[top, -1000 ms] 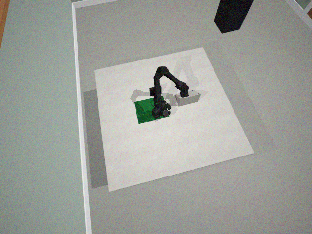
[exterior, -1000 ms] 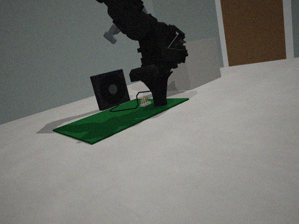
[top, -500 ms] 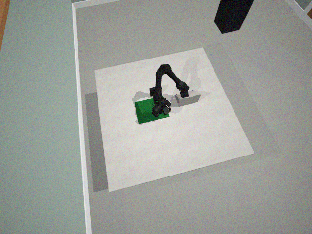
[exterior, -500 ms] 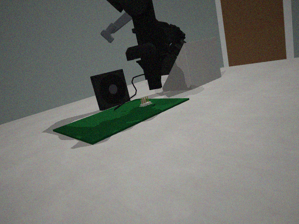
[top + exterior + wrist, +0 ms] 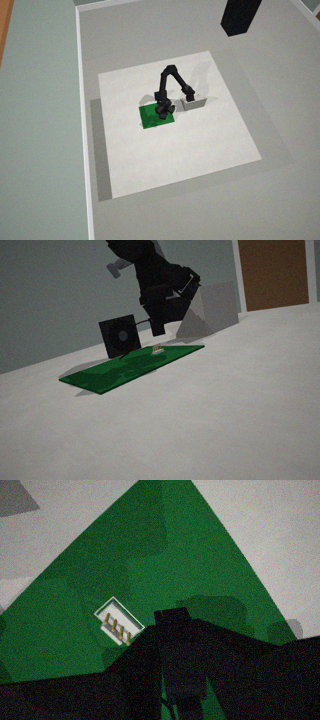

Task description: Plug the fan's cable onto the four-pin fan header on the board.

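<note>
A: Status? Start w/ the big stuff.

B: Counter [image 5: 232, 395] is carrying everything. Green board [image 5: 108, 379] is lying flat on it, w/ the arm's grey base block [image 5: 217, 307] sitting just past its far corner. Black fan [image 5: 120, 336] is standing upright at the board's far edge.

A: And the gripper?

B: Gripper [image 5: 158, 329] is hanging above the board, clamped on the fan's plug [image 5: 177, 645]. Fingers are pinching it from both sides in the wrist view; the plug's dark block is sticking out between them. Cable [image 5: 141, 322] is running from the plug back toward the fan, off the board.

A: Header?

B: Four-pin fan header [image 5: 157, 349] is sitting bare, gold pins pointing up in a white shroud. In the exterior view the plug is hovering above it, apart, not touching. In the wrist view the header [image 5: 119, 627] is showing off to the left of the plug, so I'm judging it's not lined up yet.

A: So progress?

B: Grasp & lift look done. Left: aligning over the pins, pushing fully down, letting go, backing off so nothing's touching. Roughly a third in, I'd say.
</note>
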`<control>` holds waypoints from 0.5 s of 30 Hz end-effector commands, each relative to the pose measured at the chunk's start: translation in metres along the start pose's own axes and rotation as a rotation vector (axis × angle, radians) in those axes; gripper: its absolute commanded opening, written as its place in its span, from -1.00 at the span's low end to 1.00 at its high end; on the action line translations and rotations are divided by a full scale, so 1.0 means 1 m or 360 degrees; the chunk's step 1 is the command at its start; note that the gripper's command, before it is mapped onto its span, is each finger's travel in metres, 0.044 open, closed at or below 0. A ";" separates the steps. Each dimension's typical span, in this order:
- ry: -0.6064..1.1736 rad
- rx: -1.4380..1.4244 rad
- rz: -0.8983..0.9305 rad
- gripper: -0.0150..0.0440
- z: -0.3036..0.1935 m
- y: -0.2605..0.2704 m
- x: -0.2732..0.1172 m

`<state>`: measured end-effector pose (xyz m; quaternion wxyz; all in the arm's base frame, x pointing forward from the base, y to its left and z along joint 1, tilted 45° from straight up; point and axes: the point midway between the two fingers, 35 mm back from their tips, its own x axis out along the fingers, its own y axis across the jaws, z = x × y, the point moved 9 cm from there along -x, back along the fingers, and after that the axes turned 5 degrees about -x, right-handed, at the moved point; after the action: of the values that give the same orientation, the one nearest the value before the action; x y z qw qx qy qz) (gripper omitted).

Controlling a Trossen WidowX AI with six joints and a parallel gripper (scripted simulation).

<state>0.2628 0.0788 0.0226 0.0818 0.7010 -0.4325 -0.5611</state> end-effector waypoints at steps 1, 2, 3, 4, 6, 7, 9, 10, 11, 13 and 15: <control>-0.0001 -0.0250 0.0014 -0.49 -0.003 0.011 0.002; -0.0001 -0.0305 0.0015 -0.49 -0.004 0.013 0.002; -0.0001 -0.0360 0.0015 -0.49 -0.005 0.015 0.002; -0.0002 -0.0415 0.0016 -0.49 -0.006 0.017 0.002; -0.0002 -0.0526 0.0017 -0.49 -0.008 0.021 0.002; -0.0002 -0.0581 0.0018 -0.49 -0.009 0.023 0.002; -0.0003 -0.0691 0.0019 -0.49 -0.010 0.027 0.002; -0.0003 -0.0746 0.0020 -0.49 -0.011 0.029 0.002; -0.0003 -0.0801 0.0021 -0.49 -0.012 0.032 0.003; -0.0004 -0.0901 0.0022 -0.49 -0.013 0.035 0.003; -0.0004 -0.0937 0.0023 -0.49 -0.014 0.037 0.003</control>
<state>0.2585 0.0541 0.0448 0.2551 0.6575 -0.2815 -0.6507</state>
